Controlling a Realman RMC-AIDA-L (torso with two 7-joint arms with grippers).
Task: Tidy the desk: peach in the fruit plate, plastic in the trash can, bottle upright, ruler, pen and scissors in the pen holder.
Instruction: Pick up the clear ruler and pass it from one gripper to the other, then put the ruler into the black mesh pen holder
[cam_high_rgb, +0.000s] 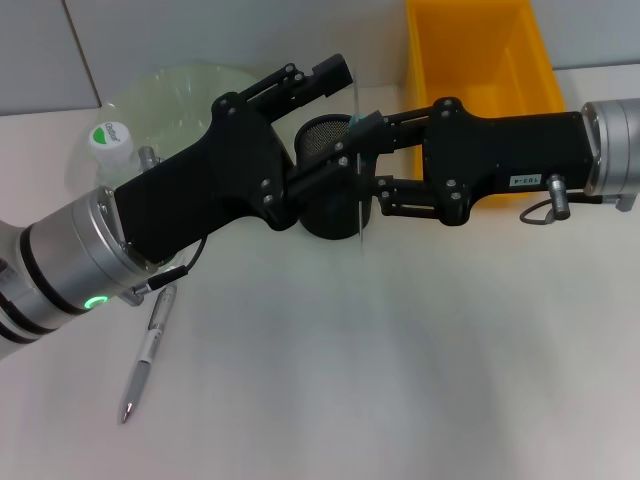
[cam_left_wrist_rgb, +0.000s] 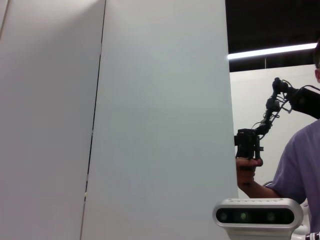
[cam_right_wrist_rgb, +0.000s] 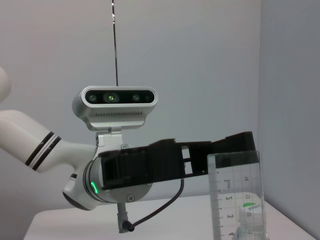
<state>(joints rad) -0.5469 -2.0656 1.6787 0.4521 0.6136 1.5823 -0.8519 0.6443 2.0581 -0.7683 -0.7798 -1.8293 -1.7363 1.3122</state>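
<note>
Two arms meet over the pen holder (cam_high_rgb: 328, 180). The right gripper (cam_high_rgb: 362, 150) has its jaws clamped on the clear ruler (cam_high_rgb: 357, 160), standing above the cup. Lower it straight in. The left gripper's (cam_high_rgb: 315, 80) jaws are about half open.

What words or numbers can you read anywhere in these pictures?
"5", "3", "4": scale marks on the clear ruler in the right wrist view.
Green print on the white bottle cap: too blurred to read.
Small white label on the right arm: too small to read.
</note>
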